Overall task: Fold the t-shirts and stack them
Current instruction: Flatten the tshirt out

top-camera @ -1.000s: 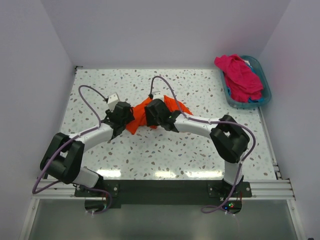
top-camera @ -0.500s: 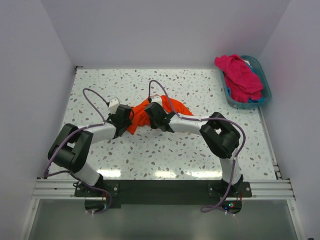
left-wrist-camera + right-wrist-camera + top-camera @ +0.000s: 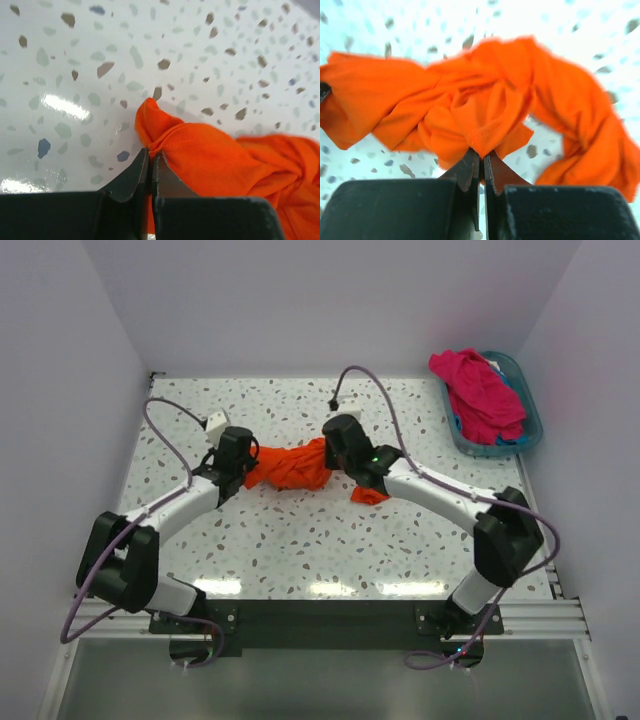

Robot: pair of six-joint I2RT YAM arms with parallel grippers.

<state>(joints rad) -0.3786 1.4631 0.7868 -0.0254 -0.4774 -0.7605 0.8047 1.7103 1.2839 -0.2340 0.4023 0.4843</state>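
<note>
We see the orange t-shirt [image 3: 290, 467] bunched into a rumpled rope on the speckled table [image 3: 300, 550]. It lies well apart from the teal basket [image 3: 533, 428], off toward the left arm's side and somewhat closer to the arm bases than the basket is. Our left gripper [image 3: 151, 161] sits at the end of the shirt farthest from the basket. Its two dark fingers are pressed together with only a sliver of cloth between them, pinching a stitched fold, and a small orange tip pokes out past the pinch, away from the basket. Our right gripper [image 3: 481, 159] is at the end of the shirt nearer the basket, its jaws likewise closed tight on a gathered wad of orange fabric. Above this pinch the cloth billows in loose twisted folds. A tail of the shirt trails out past the right gripper on the basket side and shows from under the right arm in the overhead view. Between the two pinches the shirt runs as a crumpled band, pointing roughly along the line toward the basket. We cannot tell whether the middle of that band rests on the table or hangs just above it. A magenta-pink t-shirt [image 3: 480, 390] is heaped in the basket itself, spilling over the rim on the side facing the orange shirt. Bits of blue fabric [image 3: 514, 441] peek out beneath it, inside the basket wall.
</note>
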